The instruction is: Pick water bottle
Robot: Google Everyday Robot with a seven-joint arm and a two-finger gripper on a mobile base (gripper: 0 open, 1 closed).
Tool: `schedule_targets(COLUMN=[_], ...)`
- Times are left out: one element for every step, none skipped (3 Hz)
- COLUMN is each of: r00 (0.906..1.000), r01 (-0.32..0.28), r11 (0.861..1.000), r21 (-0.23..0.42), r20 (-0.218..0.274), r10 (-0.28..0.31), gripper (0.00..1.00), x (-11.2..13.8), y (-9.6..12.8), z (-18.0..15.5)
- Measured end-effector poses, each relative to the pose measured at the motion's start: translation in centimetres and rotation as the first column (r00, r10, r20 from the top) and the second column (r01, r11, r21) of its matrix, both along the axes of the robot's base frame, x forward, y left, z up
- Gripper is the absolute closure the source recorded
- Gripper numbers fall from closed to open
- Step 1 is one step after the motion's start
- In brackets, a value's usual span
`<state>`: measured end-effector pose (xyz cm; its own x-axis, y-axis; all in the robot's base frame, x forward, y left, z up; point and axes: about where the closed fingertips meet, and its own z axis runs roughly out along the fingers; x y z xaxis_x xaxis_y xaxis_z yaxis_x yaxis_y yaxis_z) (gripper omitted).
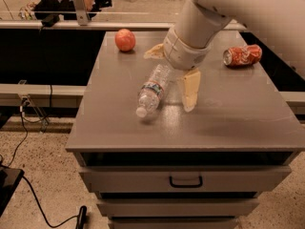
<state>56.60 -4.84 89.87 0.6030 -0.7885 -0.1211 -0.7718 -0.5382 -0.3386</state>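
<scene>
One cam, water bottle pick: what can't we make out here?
Camera view:
- water bottle: base end hidden behind the wrist.
- pincer, open over the bottle's far end: far finger mostly behind the wrist; contact with the bottle can't be told.
- arm: cut off by top and right edges.
- bottle label: text too small.

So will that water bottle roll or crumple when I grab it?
The bottle lies on its side on the cabinet top, so it will probably roll if nudged sideways. Its clear, crinkled walls suggest it is light and may buckle if squeezed hard. The hand hovers open over its base end.
</scene>
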Motion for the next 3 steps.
schedule_targets(r00=[0.9992,0.9982,0.9977], r01=[-0.030,-0.042,-0.051], r11=[1.000,0.999,0.998], r21=[0.000,-0.006,-0.021], r20=[-0.025,-0.042,-0.045], r10=[0.030,0.042,0.050], gripper=[0.00,0.00,0.18], x=[-0.5,-0.9,-1.2], y=[1.6,2.6,3.4], z=[-1.6,-2.8,-3.5])
